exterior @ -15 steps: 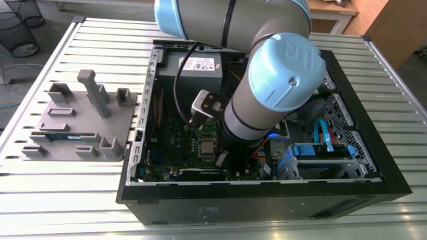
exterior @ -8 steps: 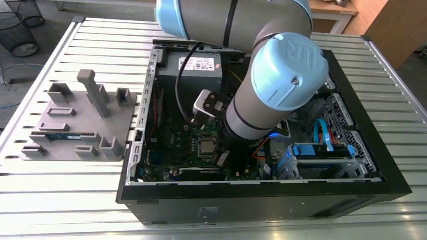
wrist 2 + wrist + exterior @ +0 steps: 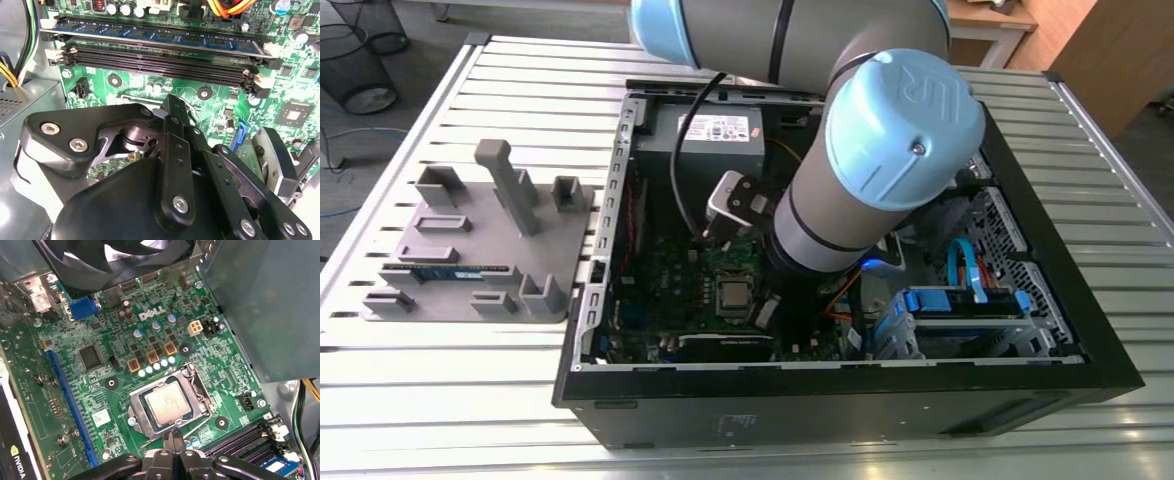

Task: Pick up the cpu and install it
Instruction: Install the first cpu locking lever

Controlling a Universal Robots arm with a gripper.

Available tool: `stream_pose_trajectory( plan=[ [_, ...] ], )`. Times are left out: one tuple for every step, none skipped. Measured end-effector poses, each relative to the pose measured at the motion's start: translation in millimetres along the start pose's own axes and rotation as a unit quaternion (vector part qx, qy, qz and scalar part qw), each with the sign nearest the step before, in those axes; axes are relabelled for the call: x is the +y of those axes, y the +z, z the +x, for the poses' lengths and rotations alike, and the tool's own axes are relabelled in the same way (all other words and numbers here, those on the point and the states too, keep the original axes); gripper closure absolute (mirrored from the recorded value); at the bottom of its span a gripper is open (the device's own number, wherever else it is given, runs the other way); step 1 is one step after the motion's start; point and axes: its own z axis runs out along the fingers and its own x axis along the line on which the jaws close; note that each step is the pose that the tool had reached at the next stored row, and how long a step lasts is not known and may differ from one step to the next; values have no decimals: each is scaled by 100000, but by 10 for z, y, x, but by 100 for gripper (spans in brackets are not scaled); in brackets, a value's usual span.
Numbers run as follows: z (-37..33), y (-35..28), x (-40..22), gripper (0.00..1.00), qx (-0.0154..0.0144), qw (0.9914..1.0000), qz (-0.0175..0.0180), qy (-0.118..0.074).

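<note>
1. Gripper (image 3: 173,440): fingertips pinched together with nothing seen between them. The tips sit just beside the socket edge; whether they touch it I cannot tell.
2. The cpu (image 3: 168,404) lies flat in the socket on the motherboard (image 3: 115,350), silver top up, not held.
3. Exterior view: the arm (image 3: 881,150) reaches down into the open case (image 3: 854,395), with the cpu at roughly 9 o'clock of the arm's lower end. The fixture plate (image 3: 480,250) is at 9 o'clock of the case, on the table (image 3: 454,400).
4. Progress: pick and seating look done. I cannot tell if the socket latch is clamped.
</note>
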Motion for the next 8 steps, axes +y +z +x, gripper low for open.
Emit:
stream_pose_trajectory(
  plan=[
    [-1, 1, 1, 89, -69, 99999, 38, 353],
    [-1, 2, 1, 89, -194, 99995, 102, 1000],
    [-2, 2, 1, 89, -326, 99985, 177, 1695],
    [-3, 3, 1, 89, -471, 99970, 251, 2398],
    [-3, 3, 1, 89, -607, 99949, 326, 3104],
    [-3, 3, 2, 89, -745, 99924, 402, 3801],
    [-4, 4, 1, 89, -874, 99896, 471, 4444],
    [-6, 4, 2, 89, -975, 99870, 529, 4970]
  ],
)
